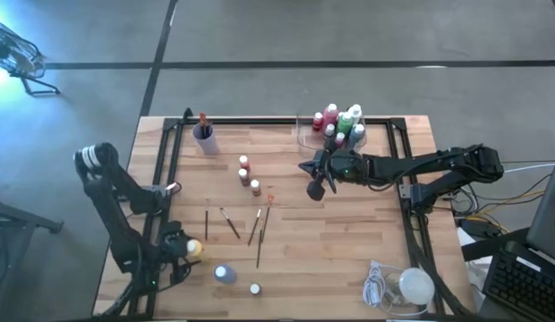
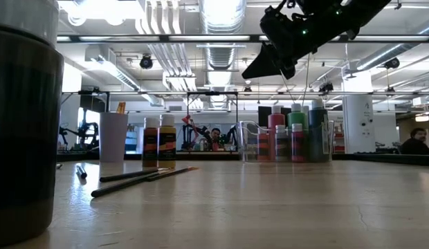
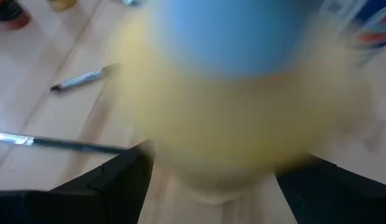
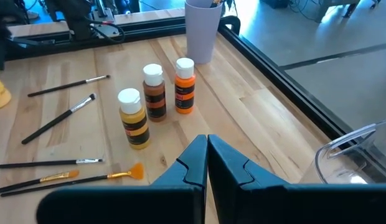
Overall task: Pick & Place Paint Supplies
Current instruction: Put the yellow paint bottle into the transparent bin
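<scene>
Left claw [image 1: 181,251] wide around yellow bottle [image 1: 193,249], not gripping; closing off-centre could tip it. Right claw [image 1: 315,190] closed, empty.

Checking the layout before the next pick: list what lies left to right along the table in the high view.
Left gripper around a yellow bottle → purple cup → purple bottle → three bottles in a row → right gripper, shut → clear tray of bottles → white lump with cord.

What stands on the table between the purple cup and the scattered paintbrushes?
Three small paint bottles stand in a row between the purple cup and the paintbrushes; the high view shows it best.
</scene>
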